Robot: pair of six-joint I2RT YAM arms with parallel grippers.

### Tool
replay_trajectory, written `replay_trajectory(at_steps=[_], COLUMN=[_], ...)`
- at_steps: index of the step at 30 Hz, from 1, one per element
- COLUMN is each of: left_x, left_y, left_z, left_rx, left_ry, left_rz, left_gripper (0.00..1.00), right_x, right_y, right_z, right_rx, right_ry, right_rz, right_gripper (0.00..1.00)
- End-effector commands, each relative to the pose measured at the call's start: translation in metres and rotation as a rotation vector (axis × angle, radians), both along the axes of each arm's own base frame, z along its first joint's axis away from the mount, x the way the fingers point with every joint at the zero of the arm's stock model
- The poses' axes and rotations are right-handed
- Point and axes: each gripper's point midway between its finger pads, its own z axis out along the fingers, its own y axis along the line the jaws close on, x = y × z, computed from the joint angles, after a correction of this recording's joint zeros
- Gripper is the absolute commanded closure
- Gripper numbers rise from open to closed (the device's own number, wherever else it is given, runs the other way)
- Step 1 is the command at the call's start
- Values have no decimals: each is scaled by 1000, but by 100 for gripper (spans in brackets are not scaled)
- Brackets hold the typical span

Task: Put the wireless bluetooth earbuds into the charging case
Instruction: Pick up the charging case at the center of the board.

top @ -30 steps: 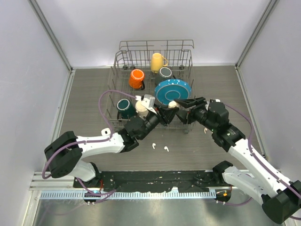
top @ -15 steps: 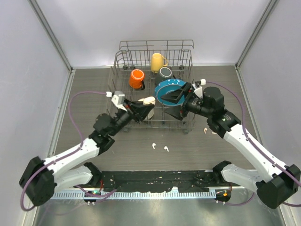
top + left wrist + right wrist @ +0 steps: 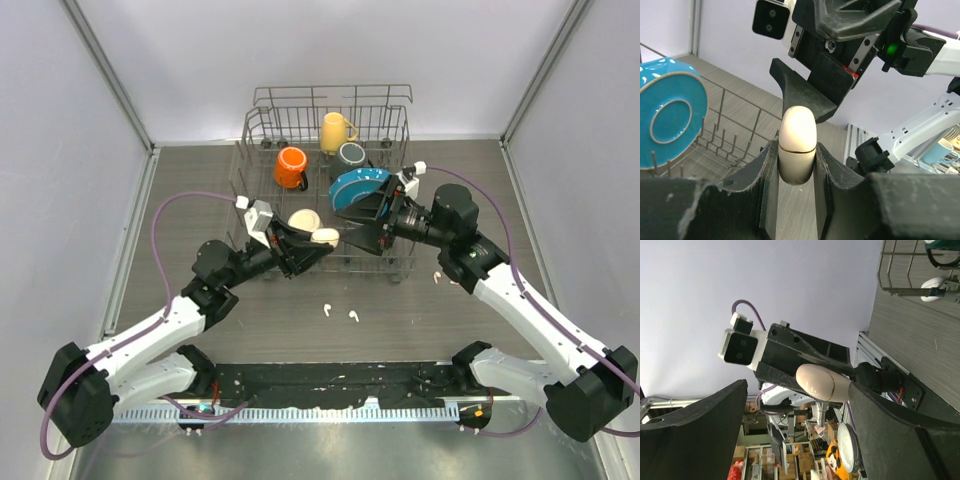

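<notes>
My left gripper (image 3: 318, 240) is shut on a cream, egg-shaped charging case (image 3: 326, 236) with a thin gold seam, held in the air in front of the dish rack. In the left wrist view the case (image 3: 797, 137) stands up from between the fingers (image 3: 765, 170), closed. My right gripper (image 3: 362, 222) faces it from the right, open, its jaws wide on either side of the case (image 3: 820, 382) without touching it. Two white earbuds (image 3: 326, 311) (image 3: 353, 316) lie on the table below. Another earbud (image 3: 437, 278) lies by the right forearm.
A wire dish rack (image 3: 262, 125) stands at the back, holding an orange mug (image 3: 291, 166), a yellow mug (image 3: 334, 131), a grey mug (image 3: 351, 155), a cream cup (image 3: 302, 219) and a blue plate (image 3: 352, 186). White walls close in both sides.
The right gripper opened wide and rose a little. The left arm swung out to the left, keeping the case, and now points it at the right gripper.
</notes>
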Motion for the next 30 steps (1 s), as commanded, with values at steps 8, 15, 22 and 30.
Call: replay_trajectory(at_steps=[8,15,22,30], left_x=[-7,-9,-7,-6], left_y=[-4,-3,-3,-4], left_z=[26,26,21,19], left_rx=[-95,-99,-91,-89], left_ry=[-42,-53,-62,-65], left_rz=[-63,-67,-57,-56], left_gripper=[100,100,100,100], right_x=[-23,-26,-26,-21], right_y=[14,24,28,27], right_z=[-9,-10,-10,-7], right_rx=[15,26,98,162], right_ry=[-11,-8,44,92], right_rz=[64,88,91,60], right_gripper=[12,19,36,35])
